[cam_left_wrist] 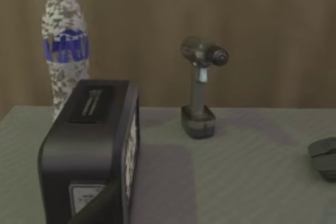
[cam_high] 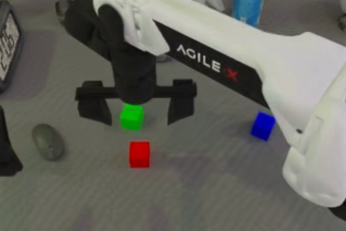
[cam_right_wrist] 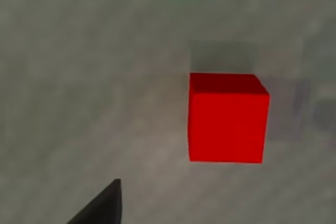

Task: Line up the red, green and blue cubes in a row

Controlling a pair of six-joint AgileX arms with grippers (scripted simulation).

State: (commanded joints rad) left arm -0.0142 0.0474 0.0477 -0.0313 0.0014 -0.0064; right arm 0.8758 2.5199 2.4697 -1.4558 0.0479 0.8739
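Right gripper (cam_high: pixel 136 113), fingers spread open, above grey table (cam_high: pixel 216 187), brown backdrop.

Simulated tabletop bench, grey table (cam_high: pixel 227 187), wood-panelled back wall, drill (cam_left_wrist: pixel 199 93), bottle (cam_left_wrist: pixel 65 51), clock (cam_high: pixel 8 41)

Your right arm (cam_high: pixel 259 58) wears smooth white shells over a glossy black core, with "AGILE" lettered in white and a red X on a black strip along its side. Its wrist is black, ending in a black crossbar gripper (cam_high: pixel 138 111) with two blocky black fingers (cam_high: pixel 100 109).
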